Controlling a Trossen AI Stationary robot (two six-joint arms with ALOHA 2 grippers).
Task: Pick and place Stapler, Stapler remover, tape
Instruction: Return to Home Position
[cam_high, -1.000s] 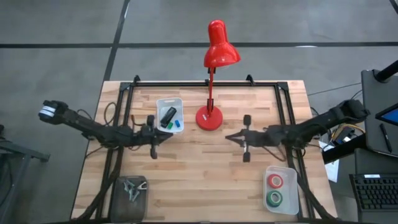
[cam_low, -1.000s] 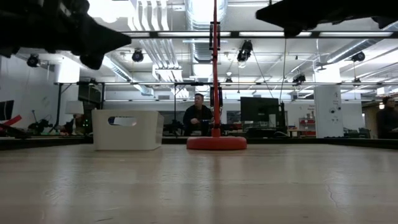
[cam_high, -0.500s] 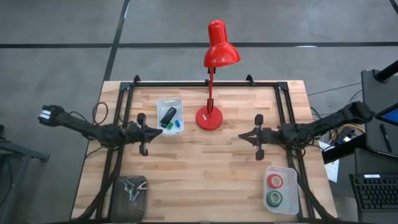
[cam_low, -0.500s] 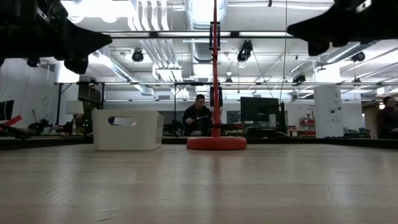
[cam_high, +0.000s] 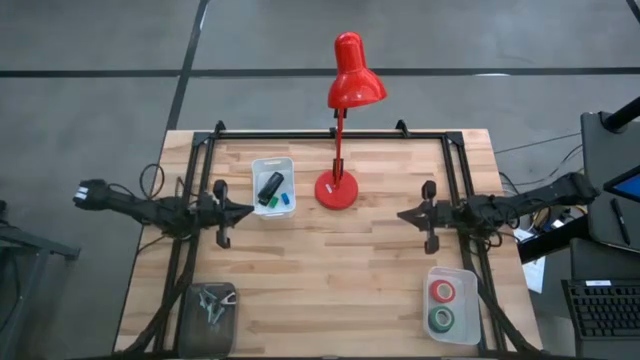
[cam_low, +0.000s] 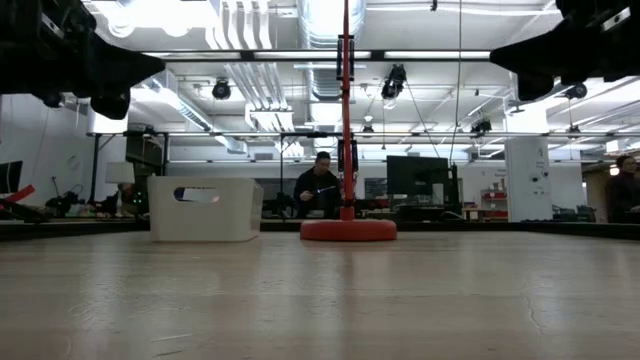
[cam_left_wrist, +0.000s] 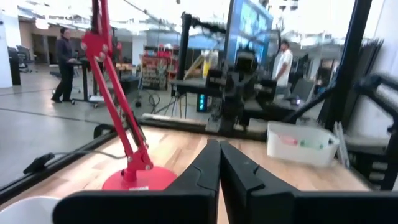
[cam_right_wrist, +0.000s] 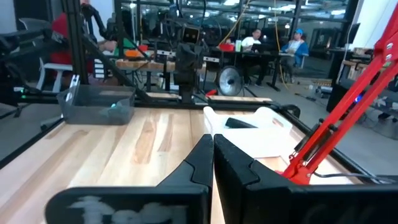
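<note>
left gripper (cam_high: 240, 211): fingers pressed together, gripping nothing, held above the table left of the red lamp (cam_high: 337, 189). right gripper (cam_high: 405, 214): fingers pressed together, gripping nothing, right of the lamp. stapler (cam_high: 270, 186): lies in the white bin (cam_high: 273, 160) just left of the lamp base. tape (cam_high: 441, 291): red and green rolls in the clear tray (cam_high: 472, 305), well right of the lamp. black bin (cam_high: 196, 325): well left of the lamp.
</note>
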